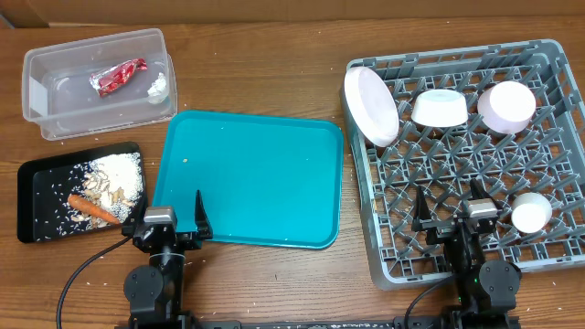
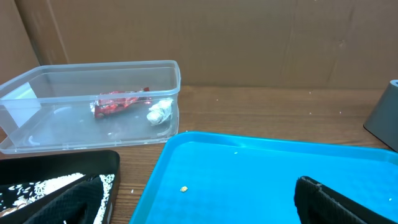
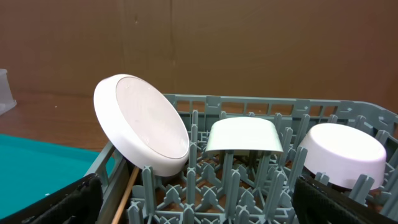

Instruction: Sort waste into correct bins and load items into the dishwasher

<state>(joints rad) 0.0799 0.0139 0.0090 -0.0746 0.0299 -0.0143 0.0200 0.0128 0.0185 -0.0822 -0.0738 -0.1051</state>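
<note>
The red wrapper (image 1: 117,78) and the white scrap (image 1: 157,87) lie in the clear tub (image 1: 55,128). The left wrist view also shows the wrapper (image 2: 121,102) and the scrap (image 2: 158,113). Beige crumbs (image 1: 117,174) and the orange carrot (image 1: 91,208) lie in the black tray (image 1: 27,196). The grey rack (image 1: 548,55) holds the white plate (image 1: 370,105) on edge, a white bowl (image 1: 441,108), a pink cup (image 1: 506,107) and a small white cup (image 1: 531,212). A wooden chopstick (image 3: 127,190) lies under the plate (image 3: 146,124). My left gripper (image 1: 172,222) is open and empty over the teal tray's near-left corner. My right gripper (image 1: 452,215) is open and empty over the rack.
The teal serving tray (image 1: 256,178) sits in the middle between the bins and the rack; one tiny crumb (image 2: 184,188) lies on it. Cardboard walls stand behind the table.
</note>
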